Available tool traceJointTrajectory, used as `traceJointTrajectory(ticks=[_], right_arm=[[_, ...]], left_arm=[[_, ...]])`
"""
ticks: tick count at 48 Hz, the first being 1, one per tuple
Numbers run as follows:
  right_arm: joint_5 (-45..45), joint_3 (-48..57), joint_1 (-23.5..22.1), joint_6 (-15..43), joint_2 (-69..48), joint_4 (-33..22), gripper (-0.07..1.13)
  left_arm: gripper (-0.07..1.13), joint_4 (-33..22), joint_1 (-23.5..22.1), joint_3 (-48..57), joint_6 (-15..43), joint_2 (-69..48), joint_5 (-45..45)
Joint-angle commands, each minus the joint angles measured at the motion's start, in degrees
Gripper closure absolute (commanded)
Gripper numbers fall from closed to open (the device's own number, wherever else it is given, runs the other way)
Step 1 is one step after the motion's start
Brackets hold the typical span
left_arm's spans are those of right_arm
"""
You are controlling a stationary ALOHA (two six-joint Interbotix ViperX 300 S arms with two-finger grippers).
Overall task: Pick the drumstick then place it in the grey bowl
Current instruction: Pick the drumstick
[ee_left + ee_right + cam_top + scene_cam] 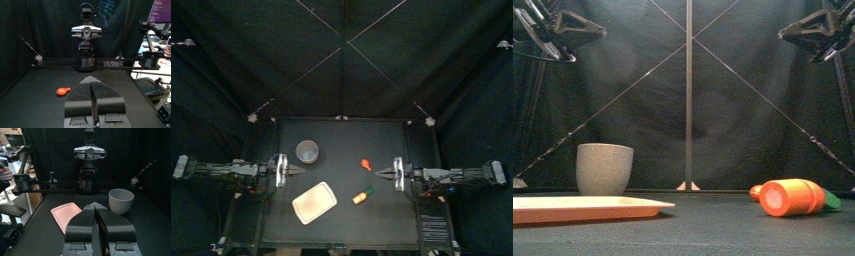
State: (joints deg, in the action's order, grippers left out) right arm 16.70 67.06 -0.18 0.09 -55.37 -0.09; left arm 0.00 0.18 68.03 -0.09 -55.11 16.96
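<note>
**Tray and carrot up front, drumstick not yet lifted**

Nearest the front edge, a pink tray (580, 207) is seen at 7 o'clock on the bench (345, 135). An orange toy carrot (791, 197) with a green end is seen at 5 o'clock. The drumstick (366, 164), small and red, is found lying on its side at about 2 o'clock, just behind the carrot and apart from it. The grey bowl (307, 150) is stood upright, mouth up, at 11 o'clock, so it is judged ready to be filled from above.

The left tool (91, 80) is held at 9 o'clock and the right tool (95, 205) at 3 o'clock. Both are raised clear of the bench, with jaws pressed together on nothing, so the pick is judged not begun. The drumstick is placed nearer the right tool, so that arm is favoured, though its jaws would need to be parted first. The carrot, close by, could be knocked on the descent. The carry toward 11 o'clock is judged unobstructed, since the tray is set well forward of that path.
</note>
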Motion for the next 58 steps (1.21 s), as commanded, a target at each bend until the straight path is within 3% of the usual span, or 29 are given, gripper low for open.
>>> traceJointTrajectory(ticks=[1, 12, 23, 29, 35, 43, 50, 53, 58], right_arm=[[-0.4, 0.2, -1.9, 0.8, 2.5, 0.5, 0.96], [-8.3, -1.3, -8.3, 1.1, 13.3, 2.3, 0.96], [-21.1, -5.3, -10.2, 1.1, 21.4, 6.0, 0.95], [-29.1, -7.8, -11.8, 1.1, 24.0, 8.5, 0.89], [-34.5, -9.2, -14.4, 1.3, 25.0, 9.3, 0.74], [-36.6, -10.2, -17.1, 4.5, 26.1, 9.4, 0.40], [-35.7, -10.3, -17.8, 10.6, 28.8, 8.4, 0.11], [-35.0, -10.3, -17.9, 13.1, 30.5, 7.5, 0.04], [-34.8, -10.6, -18.1, 16.6, 33.4, 5.3, 0.03]], left_arm=[[1.12, -0.3, 2.2, 0.1, -0.2, 1.0, 0.2], [1.08, -2.5, 4.3, 1.2, -0.1, 1.7, 0.2], [1.08, -4.1, 4.7, 2.2, -0.1, 3.7, 0.1], [1.08, -4.1, 4.7, 2.0, 0.1, 4.8, 0.2], [1.07, -4.0, 4.9, 1.9, 0.2, 5.4, 0.2], [1.07, -3.8, 5.0, 1.8, 0.2, 5.6, 0.2], [1.07, -3.8, 5.0, 1.8, 0.2, 5.6, 0.2], [1.07, -3.8, 4.9, 1.8, 0.2, 5.6, 0.4], [1.07, -3.8, 5.1, 1.8, 0.3, 5.6, 0.4]])
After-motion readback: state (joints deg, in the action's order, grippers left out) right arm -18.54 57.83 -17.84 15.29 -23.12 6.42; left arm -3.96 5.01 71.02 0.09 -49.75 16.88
